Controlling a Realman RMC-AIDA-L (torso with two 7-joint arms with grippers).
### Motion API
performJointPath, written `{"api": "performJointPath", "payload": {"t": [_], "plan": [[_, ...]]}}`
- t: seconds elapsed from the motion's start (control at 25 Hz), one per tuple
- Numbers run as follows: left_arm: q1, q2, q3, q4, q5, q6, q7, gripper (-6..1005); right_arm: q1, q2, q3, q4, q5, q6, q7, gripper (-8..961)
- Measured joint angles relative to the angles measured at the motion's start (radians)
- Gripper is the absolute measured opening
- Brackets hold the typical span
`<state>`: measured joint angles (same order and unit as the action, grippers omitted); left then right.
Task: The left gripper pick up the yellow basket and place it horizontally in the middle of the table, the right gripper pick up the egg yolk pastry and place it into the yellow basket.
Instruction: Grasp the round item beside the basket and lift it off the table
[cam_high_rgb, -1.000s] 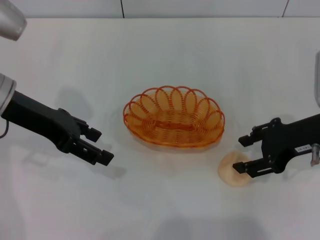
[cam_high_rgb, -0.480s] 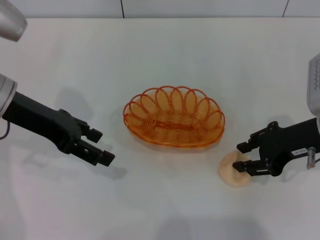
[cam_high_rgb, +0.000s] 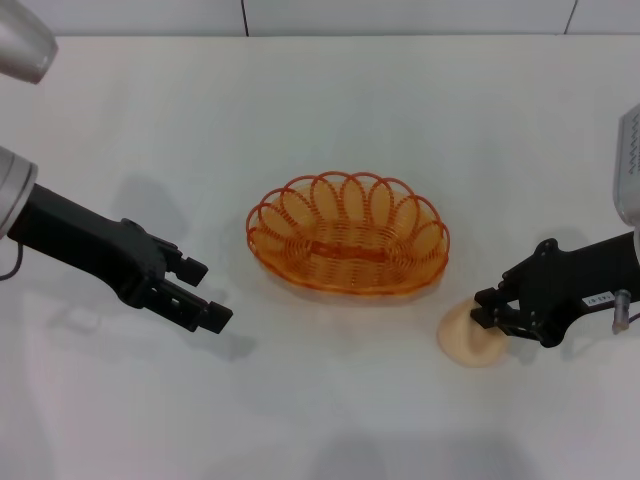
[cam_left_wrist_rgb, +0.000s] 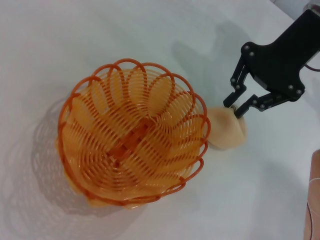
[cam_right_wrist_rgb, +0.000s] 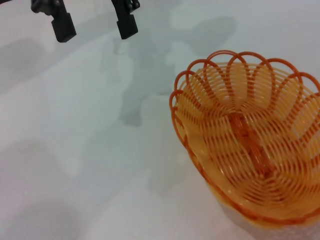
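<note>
The yellow basket (cam_high_rgb: 348, 235) lies lengthwise in the middle of the white table (cam_high_rgb: 330, 110); it also shows in the left wrist view (cam_left_wrist_rgb: 132, 150) and the right wrist view (cam_right_wrist_rgb: 250, 150). It is empty. The egg yolk pastry (cam_high_rgb: 468, 338) rests on the table just off the basket's right end. My right gripper (cam_high_rgb: 482, 309) is down on the pastry's right edge, its fingers pinching it; the left wrist view shows this (cam_left_wrist_rgb: 234, 107) with the pastry (cam_left_wrist_rgb: 227, 134) drawn to a point there. My left gripper (cam_high_rgb: 208, 294) is open and empty to the left of the basket.
The left gripper's open fingers also show in the right wrist view (cam_right_wrist_rgb: 95, 25). A tiled wall edge runs along the table's far side. Bare white tabletop surrounds the basket on all sides.
My right gripper has lowered onto the pastry and its fingers have closed from wide open to a pinch. The left arm has hardly moved.
</note>
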<state>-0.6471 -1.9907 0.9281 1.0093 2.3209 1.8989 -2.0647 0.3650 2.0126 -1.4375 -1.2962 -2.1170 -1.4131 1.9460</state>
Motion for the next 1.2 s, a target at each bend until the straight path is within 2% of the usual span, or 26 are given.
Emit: {"api": "performJointPath", "payload": {"t": [0.16, 0.24, 0.48, 0.68, 1.2], "plan": [[0.000, 0.000, 0.000, 0.000, 0.000, -0.002, 0.000, 890, 0.000, 0.000, -0.002, 0.000, 0.000, -0.003, 0.000, 250], [0.000, 0.000, 0.000, 0.000, 0.000, -0.004, 0.000, 890, 0.000, 0.000, -0.003, 0.001, 0.000, -0.005, 0.001, 147], [0.000, -0.001, -0.002, 0.000, 0.000, -0.008, 0.000, 890, 0.000, 0.000, -0.004, 0.002, 0.000, -0.009, 0.008, 139], [0.000, -0.002, -0.004, 0.001, -0.001, -0.009, 0.000, 890, 0.000, 0.000, -0.004, 0.002, 0.000, -0.010, 0.017, 27], [0.001, -0.005, -0.006, -0.001, -0.003, -0.019, 0.000, 889, -0.001, 0.000, -0.004, -0.006, 0.002, -0.012, 0.018, 13]]}}
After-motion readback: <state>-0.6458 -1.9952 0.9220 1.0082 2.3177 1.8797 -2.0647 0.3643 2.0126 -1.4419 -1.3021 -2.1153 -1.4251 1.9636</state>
